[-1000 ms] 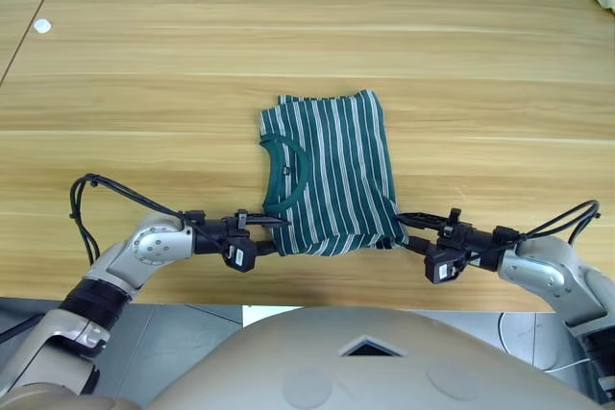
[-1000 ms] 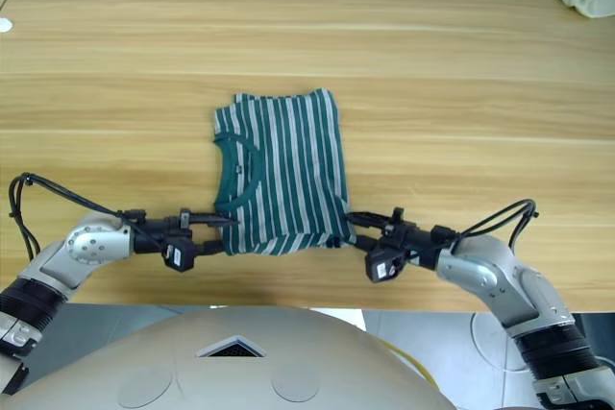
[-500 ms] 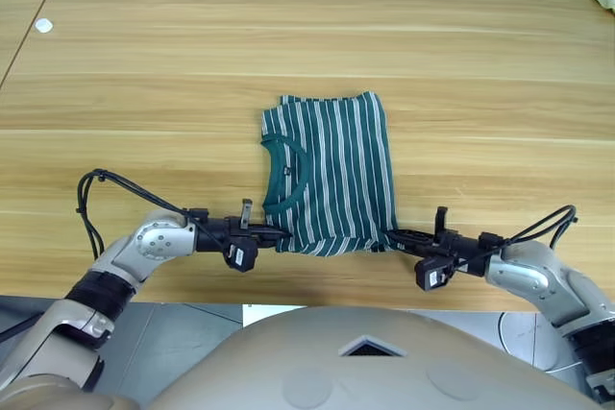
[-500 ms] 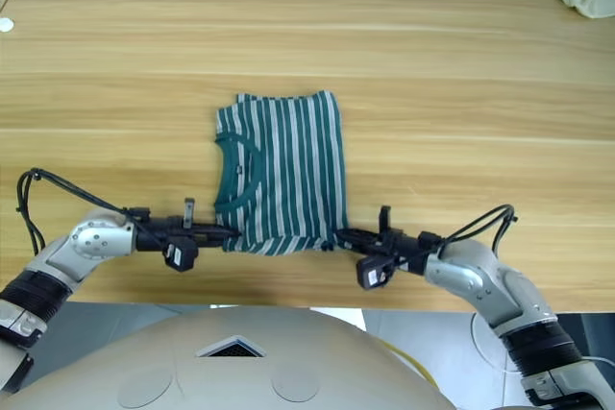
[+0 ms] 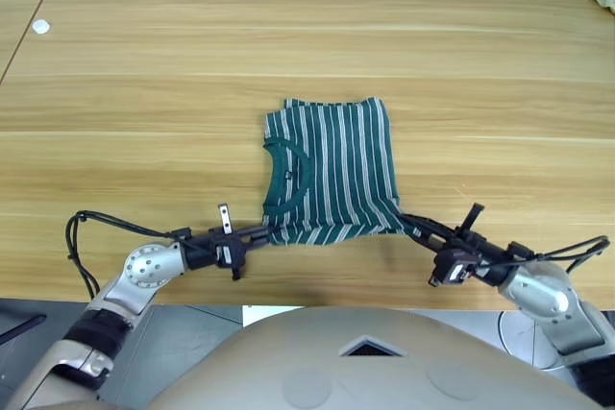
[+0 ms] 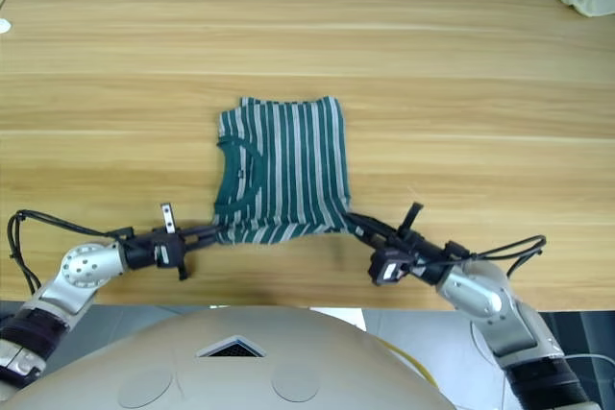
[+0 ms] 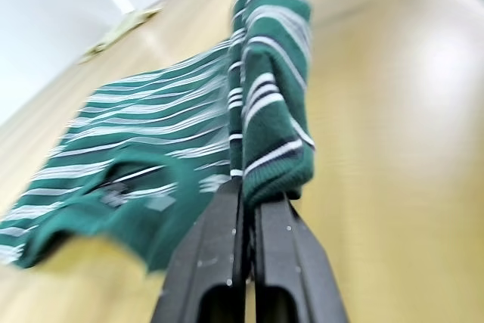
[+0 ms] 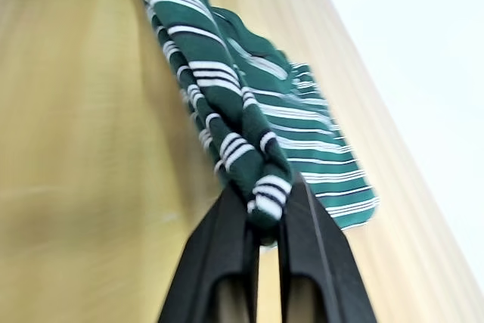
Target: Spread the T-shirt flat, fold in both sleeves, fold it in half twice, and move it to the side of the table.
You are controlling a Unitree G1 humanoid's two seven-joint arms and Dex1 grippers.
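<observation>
The green striped T-shirt (image 5: pixel 332 165) lies folded at the centre of the frame on the wooden table (image 5: pixel 144 74), its lower edge lifted. The left gripper (image 5: pixel 265 230) is clamped on the lower left corner, the right gripper (image 5: pixel 405 223) on the lower right corner. The cloth seems light, soft and limp; I judge that both corners must be held with all layers pinched, or it sags.

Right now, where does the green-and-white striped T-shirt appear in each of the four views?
Left eye view: green-and-white striped fabric T-shirt at centre, near corners pinched.
Right eye view: centre, slightly left.
Left wrist view: its bunched corner, mid-picture, in shut jaws.
Right wrist view: likewise, mid-picture.
Shared landmark: light wooden table.
</observation>
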